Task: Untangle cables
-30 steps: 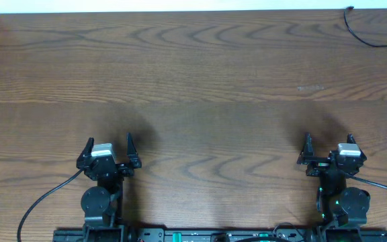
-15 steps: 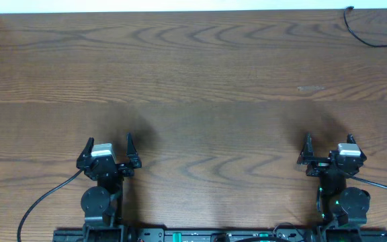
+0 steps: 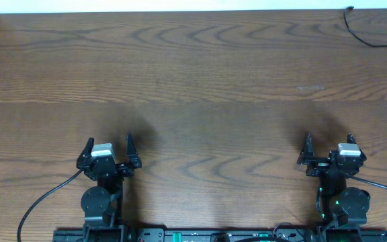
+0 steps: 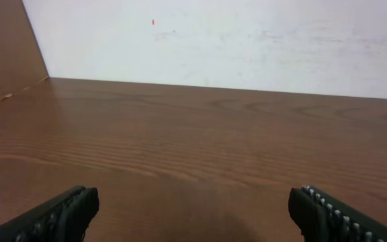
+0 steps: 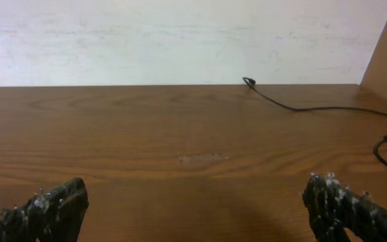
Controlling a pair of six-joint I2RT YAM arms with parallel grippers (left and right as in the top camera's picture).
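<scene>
Remaining still, agape: left gripper (image 3: 109, 140), right gripper (image 3: 328, 138).

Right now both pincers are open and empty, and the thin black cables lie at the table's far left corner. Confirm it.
Wrong side: the cables lie at the far right corner, as the overhead view shows. The left pincer and right pincer are indeed open and empty.

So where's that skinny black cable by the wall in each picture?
Overhead: the black cable sits in the far right corner of the table.
Left wrist: not in it.
Right wrist: upper right, running from its plug end off the right edge.
Shared landmark: the white wall behind the table's far edge.
</scene>
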